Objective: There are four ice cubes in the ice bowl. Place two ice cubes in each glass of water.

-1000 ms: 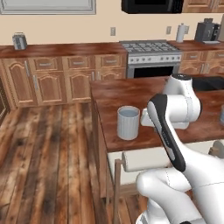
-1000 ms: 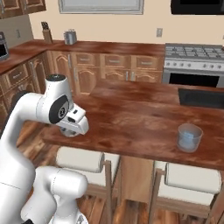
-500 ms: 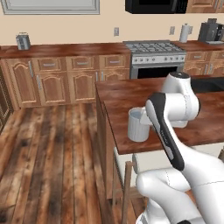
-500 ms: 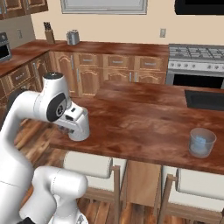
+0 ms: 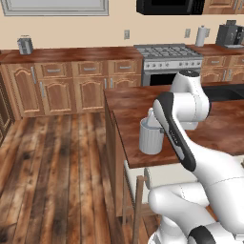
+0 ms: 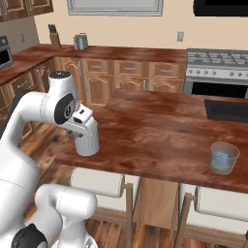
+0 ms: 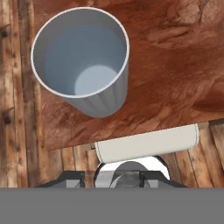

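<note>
The taller ribbed grey-white glass of water (image 5: pixel 151 137) (image 6: pixel 87 141) (image 7: pixel 83 61) stands near the left front corner of the wooden island. It holds water, and I see no cube in it. My gripper (image 5: pixel 152 116) (image 6: pixel 83 127) (image 7: pixel 127 177) hangs just above and beside its rim. A small pale ice cube (image 7: pixel 127 178) sits between the dark fingertips. The short blue-tinted glass (image 6: pixel 223 157) stands far to the right near the island's front edge, with a pale ice cube (image 6: pixel 221 156) showing inside. The ice bowl is out of view.
Pale cushioned stools (image 6: pixel 97 182) (image 6: pixel 220 207) (image 7: pixel 146 142) stand under the island's front edge. A dark sink (image 6: pixel 226 109) is set into the island at the right. A stove (image 5: pixel 167 55) and wooden cabinets (image 5: pixel 57 86) line the back wall.
Both base views have shifted, so the base has driven; the ribbed glass now sits farther right in the picture. The hand stays over that glass with its jaws unchanged.
</note>
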Controlling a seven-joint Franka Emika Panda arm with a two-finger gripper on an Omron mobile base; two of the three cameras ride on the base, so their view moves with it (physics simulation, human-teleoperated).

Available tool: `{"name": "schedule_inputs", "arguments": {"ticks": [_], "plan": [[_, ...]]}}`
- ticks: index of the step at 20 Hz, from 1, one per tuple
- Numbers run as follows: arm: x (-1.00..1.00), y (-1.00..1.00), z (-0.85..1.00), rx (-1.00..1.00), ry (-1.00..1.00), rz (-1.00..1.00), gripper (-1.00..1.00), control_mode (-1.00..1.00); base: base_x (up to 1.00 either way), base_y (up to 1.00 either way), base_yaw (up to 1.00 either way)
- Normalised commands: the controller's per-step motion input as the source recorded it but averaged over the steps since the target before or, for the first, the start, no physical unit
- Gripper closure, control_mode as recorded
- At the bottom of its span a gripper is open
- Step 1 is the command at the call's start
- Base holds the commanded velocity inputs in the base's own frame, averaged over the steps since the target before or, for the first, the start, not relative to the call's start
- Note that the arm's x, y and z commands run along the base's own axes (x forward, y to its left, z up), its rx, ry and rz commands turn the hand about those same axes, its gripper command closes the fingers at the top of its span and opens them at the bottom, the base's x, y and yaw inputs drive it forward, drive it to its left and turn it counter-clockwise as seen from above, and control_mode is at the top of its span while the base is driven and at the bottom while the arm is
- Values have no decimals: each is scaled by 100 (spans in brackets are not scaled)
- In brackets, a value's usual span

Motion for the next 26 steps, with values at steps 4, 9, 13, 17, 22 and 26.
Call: {"name": "schedule_inputs", "arguments": {"ticks": [4, 9, 13, 17, 22, 26], "plan": [[41, -7, 22, 0, -2, 0, 100, -100, 0, 0, 0], [37, 0, 9, 0, -7, 0, 100, -100, 0, 0, 0], [40, 0, 0, 0, -3, 3, 100, -100, 0, 0, 0], [36, 0, -20, 0, 0, 3, 100, -100, 0, 0, 0], [19, 0, -34, 0, 0, 3, 100, -100, 0, 0, 0], [9, 0, -11, 0, 0, 3, 100, -100, 0, 0, 0]]}}
